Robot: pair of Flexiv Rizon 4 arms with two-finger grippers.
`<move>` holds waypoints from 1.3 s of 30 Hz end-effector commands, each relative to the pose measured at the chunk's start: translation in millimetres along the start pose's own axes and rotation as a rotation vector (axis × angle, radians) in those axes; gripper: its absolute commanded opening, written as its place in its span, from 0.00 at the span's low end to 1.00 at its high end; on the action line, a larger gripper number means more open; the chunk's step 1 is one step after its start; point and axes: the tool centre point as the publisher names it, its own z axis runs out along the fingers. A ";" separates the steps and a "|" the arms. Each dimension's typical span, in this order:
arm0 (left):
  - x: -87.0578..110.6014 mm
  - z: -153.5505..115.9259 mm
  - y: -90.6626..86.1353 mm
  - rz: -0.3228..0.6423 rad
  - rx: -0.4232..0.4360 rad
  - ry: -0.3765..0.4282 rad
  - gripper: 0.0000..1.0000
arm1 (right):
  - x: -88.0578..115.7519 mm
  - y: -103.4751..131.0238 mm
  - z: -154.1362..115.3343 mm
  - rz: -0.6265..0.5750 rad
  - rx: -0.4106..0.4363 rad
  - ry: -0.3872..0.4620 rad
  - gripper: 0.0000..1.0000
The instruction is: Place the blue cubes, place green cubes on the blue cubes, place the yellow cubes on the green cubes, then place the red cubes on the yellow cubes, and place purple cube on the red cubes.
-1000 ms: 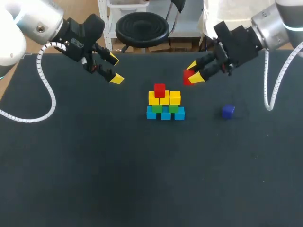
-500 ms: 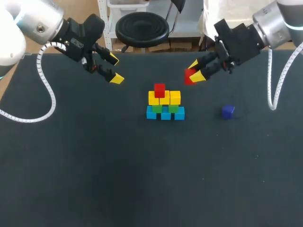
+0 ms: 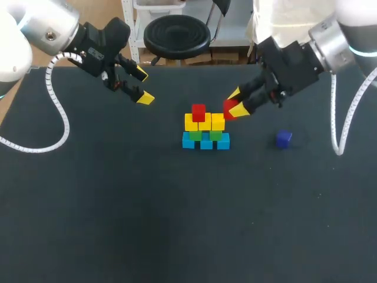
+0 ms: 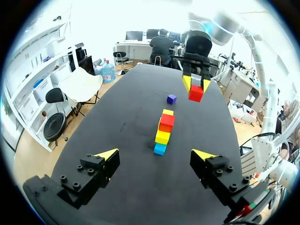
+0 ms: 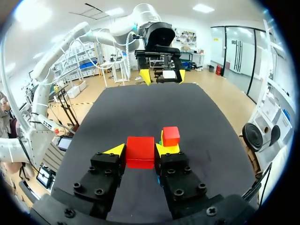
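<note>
Just now the right gripper (image 3: pixel 235 103) has swung in toward the middle of the table (image 3: pixel 118 206). A second ago it hung nearer the far edge; now it sits just beside the pile, above the level of the top row. Its fingers are closed on a red cube (image 3: pixel 228 107) from two sides, which the right wrist view shows plainly.

The pile stands a little back from the table's middle, toward the far edge: blue cubes (image 3: pixel 205 142) at the bottom, green cubes (image 3: pixel 215 135) on those, yellow cubes (image 3: pixel 204 122) above, and a second red cube (image 3: pixel 198 112) already on the left part of the yellow row. The right part of that row is bare, and I'd judge the carried cube is headed there.

The purple cube (image 3: pixel 283 138) hasn't stirred, lying alone between the pile and the right edge. The left gripper (image 3: pixel 142 86) has stayed put near the far left, fingers spread wide and holding nothing.
</note>
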 end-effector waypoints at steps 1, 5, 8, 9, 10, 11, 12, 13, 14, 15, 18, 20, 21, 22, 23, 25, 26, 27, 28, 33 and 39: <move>1.4 -0.2 -0.3 0.003 0.000 -0.005 1.00 | 1.6 -5.1 8.0 -0.015 -0.010 -0.019 0.00; 1.4 -0.2 -0.3 0.003 0.000 -0.005 1.00 | 6.6 -8.8 17.5 -0.015 -0.044 -0.012 0.00; 1.4 -0.2 -0.3 0.003 0.000 -0.005 1.00 | 9.6 -12.9 22.9 -0.015 -0.058 -0.007 0.00; 1.4 -0.2 -0.3 0.003 0.000 -0.005 1.00 | 10.6 -14.7 23.5 -0.012 -0.059 -0.008 0.00; 1.4 -0.2 -0.3 0.003 0.000 -0.005 1.00 | 10.7 -15.9 24.3 -0.011 -0.060 -0.009 0.00; 1.4 -0.2 -0.3 0.003 0.000 -0.005 1.00 | 10.0 -16.7 26.0 -0.012 -0.061 -0.008 0.00; 1.4 -0.2 -0.3 0.003 0.000 -0.005 1.00 | 10.1 -17.9 27.2 -0.011 -0.062 -0.008 0.00; 1.4 -0.2 -0.3 0.003 0.000 -0.005 1.00 | 9.8 -18.8 28.3 -0.010 -0.063 -0.008 0.00; 1.4 -0.2 -0.3 0.003 0.000 -0.005 1.00 | 9.6 -19.5 29.0 -0.009 -0.063 -0.006 0.00; 1.4 -0.2 -0.3 0.003 0.000 -0.005 1.00 | 9.6 -20.5 29.6 -0.007 -0.063 -0.004 0.00; 1.4 -0.2 -0.3 0.003 0.000 -0.005 1.00 | 9.4 -22.6 30.5 0.001 -0.058 -0.003 0.00; 1.4 -0.2 -0.3 0.003 0.000 -0.005 1.00 | 10.3 -24.0 31.4 0.006 -0.055 -0.006 0.00; 1.4 -0.2 -0.3 0.003 0.000 -0.005 1.00 | 11.1 -24.6 32.3 0.009 -0.054 -0.006 0.00; 1.4 -0.2 -0.3 0.003 0.000 -0.005 1.00 | 12.3 -25.4 33.2 0.012 -0.055 -0.007 0.00; 1.4 -0.2 -0.3 0.003 0.000 -0.005 1.00 | 13.5 -26.3 34.4 0.018 -0.059 -0.009 0.00; 1.4 -0.2 -0.3 0.003 0.000 -0.005 1.00 | 14.4 -27.5 35.5 0.022 -0.061 -0.009 0.00; 1.4 -0.2 -0.3 0.003 0.000 -0.005 1.00 | 14.1 -27.9 36.0 0.022 -0.062 -0.010 0.00; 1.4 -0.2 -0.3 0.003 0.000 -0.005 1.00 | 13.7 -28.0 36.3 0.022 -0.062 -0.010 0.00; 1.4 -0.2 -0.3 0.003 0.000 -0.005 1.00 | 13.2 -28.4 36.8 0.026 -0.064 -0.008 0.00; 1.4 -0.2 -0.3 0.003 0.000 -0.005 1.00 | 13.6 -29.5 39.8 0.041 -0.070 -0.003 0.00; 1.4 -0.2 -0.3 0.003 0.000 -0.005 1.00 | 12.9 -29.2 41.1 0.051 -0.070 -0.002 0.00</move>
